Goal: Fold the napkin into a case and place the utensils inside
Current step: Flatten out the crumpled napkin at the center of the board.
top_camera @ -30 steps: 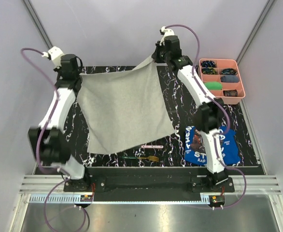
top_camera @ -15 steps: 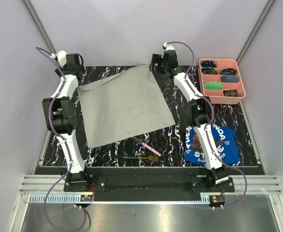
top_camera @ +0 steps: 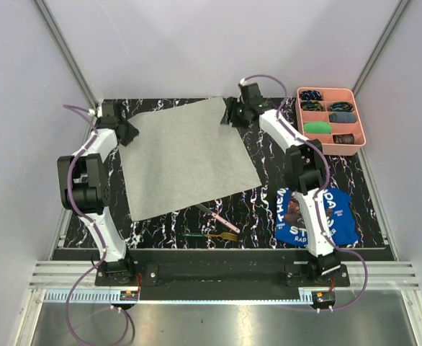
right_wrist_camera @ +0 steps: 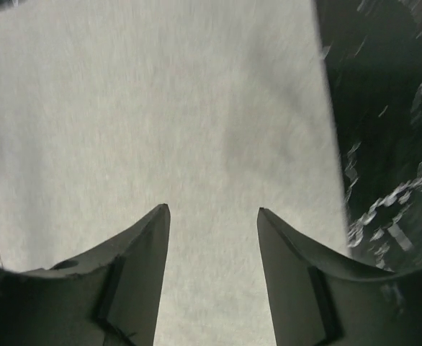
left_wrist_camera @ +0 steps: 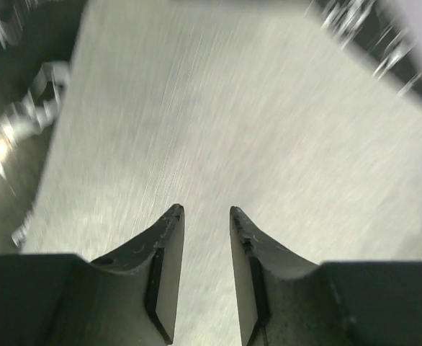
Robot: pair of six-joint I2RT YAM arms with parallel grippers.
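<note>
Black marble-pattern table [top_camera: 153, 225]: thin light grey square napkin [top_camera: 186, 158] lay flat, unfolded. Left gripper [left_wrist_camera: 204, 210] over its far-left corner, right gripper [right_wrist_camera: 212, 210] over far-right corner; both parted, empty. Pink-handled knife [top_camera: 214, 215] and green-handled fork [top_camera: 211, 236] by near edge.

Bright even overhead light, soft shadows, left wrist view motion-blurred, perhaps overexposed

**Left gripper above grey cloth**

The left gripper [left_wrist_camera: 205, 210] hung over the napkin [left_wrist_camera: 254, 122], its two dark fingers [left_wrist_camera: 164, 274] parted by a narrow gap that showed cloth. The napkin filled most of the blurred view. Black marbled table [left_wrist_camera: 9, 101] edged the left side and upper right corner.
</note>
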